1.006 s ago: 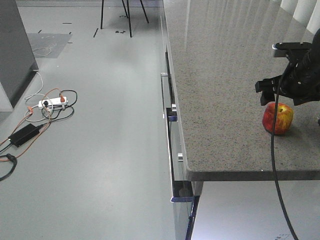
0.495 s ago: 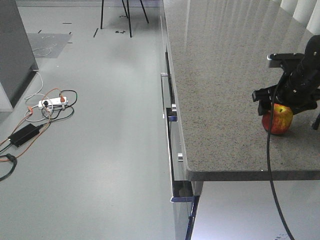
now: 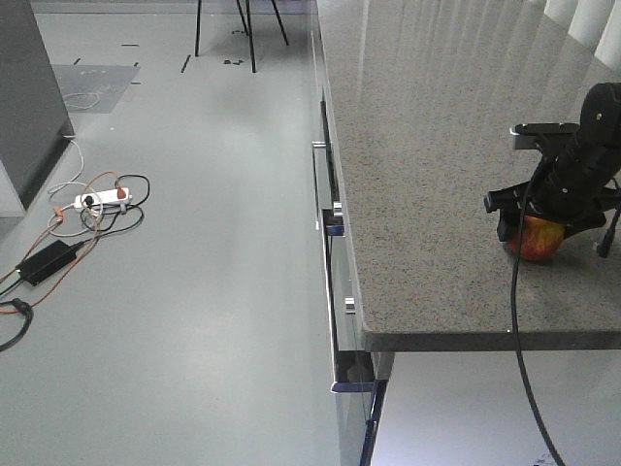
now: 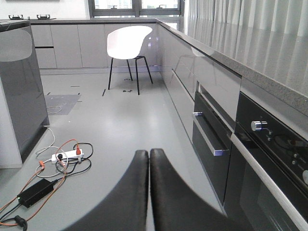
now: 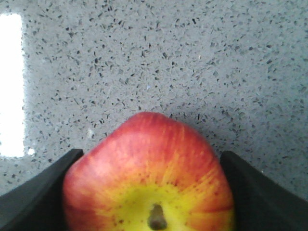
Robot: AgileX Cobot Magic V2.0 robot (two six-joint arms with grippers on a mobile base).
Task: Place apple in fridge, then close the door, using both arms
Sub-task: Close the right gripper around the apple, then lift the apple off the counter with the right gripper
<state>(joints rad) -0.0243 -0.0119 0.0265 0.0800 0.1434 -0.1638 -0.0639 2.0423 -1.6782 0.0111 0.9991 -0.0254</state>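
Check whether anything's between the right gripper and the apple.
Nothing visible is in the way. In the right wrist view the apple sits directly inside the right gripper, one of its fingers on each side, on bare speckled countertop. I can't tell whether the fingers touch it.

Counter (image 3: 437,194) on my right, floor (image 3: 194,311) on my left.
The apple (image 3: 534,243) sits on the counter near its edge; a power strip (image 3: 102,199), cables (image 3: 147,190) and an adapter (image 3: 47,260) lie on the floor.
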